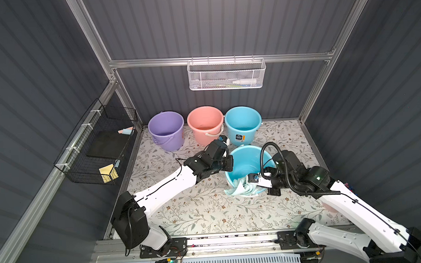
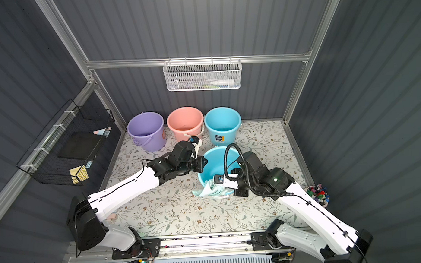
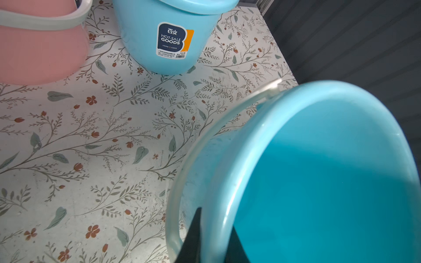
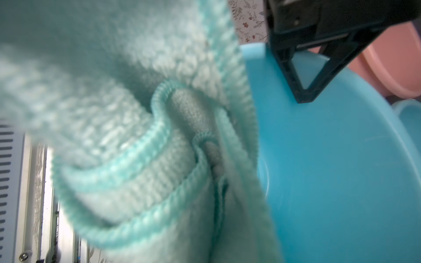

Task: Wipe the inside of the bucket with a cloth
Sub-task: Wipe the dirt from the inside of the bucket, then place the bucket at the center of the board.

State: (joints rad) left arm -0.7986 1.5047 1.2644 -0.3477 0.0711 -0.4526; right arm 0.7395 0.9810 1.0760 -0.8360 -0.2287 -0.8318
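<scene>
Left end effector [image 3: 215, 227]: clenched on the left rim of the tilted blue bucket [image 1: 247, 159], mid-tabletop, in front of the pink bucket [image 1: 204, 122] and labelled blue bucket [image 1: 243, 123]. Cloth [image 1: 238, 187]: rumpled, draped over the tilted bucket's near rim, partly inside. Right end effector [image 1: 247, 183]: clamped on the cloth.

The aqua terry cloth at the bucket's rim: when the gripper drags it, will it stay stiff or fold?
Probably floppy: the cloth lies in rumpled folds, hanging over the rim of the front blue bucket. Likely light, as it drapes from the right gripper. Its looped pile may drag, not slide, on plastic.
</scene>
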